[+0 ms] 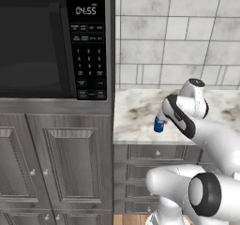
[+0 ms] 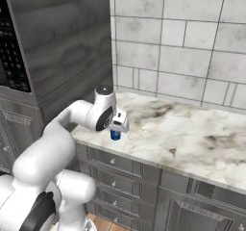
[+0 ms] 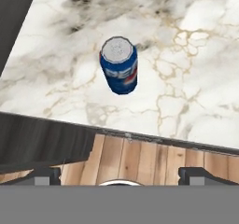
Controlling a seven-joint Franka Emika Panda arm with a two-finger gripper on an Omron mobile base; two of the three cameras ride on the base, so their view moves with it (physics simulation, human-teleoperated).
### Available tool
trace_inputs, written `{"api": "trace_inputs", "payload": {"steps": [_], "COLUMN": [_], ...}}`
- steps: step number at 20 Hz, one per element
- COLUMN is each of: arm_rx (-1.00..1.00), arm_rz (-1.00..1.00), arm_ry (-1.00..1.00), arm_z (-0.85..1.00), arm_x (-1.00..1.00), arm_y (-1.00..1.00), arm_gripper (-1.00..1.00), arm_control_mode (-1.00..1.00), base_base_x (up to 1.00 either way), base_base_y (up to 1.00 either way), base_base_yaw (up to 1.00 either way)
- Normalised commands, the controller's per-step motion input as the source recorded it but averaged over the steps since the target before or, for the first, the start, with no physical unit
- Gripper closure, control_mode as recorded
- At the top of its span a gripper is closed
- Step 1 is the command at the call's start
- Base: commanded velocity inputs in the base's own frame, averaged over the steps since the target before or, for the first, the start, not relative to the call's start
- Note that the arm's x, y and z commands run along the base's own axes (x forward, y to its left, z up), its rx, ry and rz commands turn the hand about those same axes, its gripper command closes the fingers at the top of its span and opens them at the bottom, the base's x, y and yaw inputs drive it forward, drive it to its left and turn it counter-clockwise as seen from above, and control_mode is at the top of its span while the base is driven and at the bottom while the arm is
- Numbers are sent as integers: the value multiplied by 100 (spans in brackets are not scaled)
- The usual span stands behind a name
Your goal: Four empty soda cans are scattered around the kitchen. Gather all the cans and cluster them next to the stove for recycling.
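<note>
1. Blue can [image 3: 119, 71] stands upright on the marble bench [image 3: 186, 78], near the front edge, silver top facing the hand camera.
2. In the left base view the can [image 1: 159, 124] sits just beside the arm's wrist, partly hidden by it. In the right base view it [image 2: 115, 135] pokes out right under the hand [image 2: 117, 124].
3. Hand is wide open, nothing in it. The two fingertips [image 3: 46, 175] sit far apart at the bottom of the hand view, well short of the can, over the wood floor [image 3: 140, 157].
4. Microwave [image 1: 47, 46] is built into the tall cabinet left of the bench, drawers [image 2: 125, 165] run below the bench edge.
5. Grey tile wall [image 2: 182, 47] behind the bench.
</note>
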Motion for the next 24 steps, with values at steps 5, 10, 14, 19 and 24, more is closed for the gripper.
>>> {"api": "trace_inputs", "payload": {"steps": [5,10,14,19,24], "arm_rx": [0,0,0,0,0], "arm_rz": [0,0,0,0,0], "arm_ry": [1,3,1,2,3], "arm_z": [-11,-16,-10,-16,-21], "arm_x": [32,30,24,25,27], "arm_y": [9,6,0,0,0], "arm_gripper": [-100,-100,-100,-100,-100], "arm_control_mode": [-100,-100,-100,-100,-100], "base_base_x": [0,0,0,0,0], "base_base_y": [0,0,0,0,0], "base_base_yaw": [0,0,0,0,0]}}
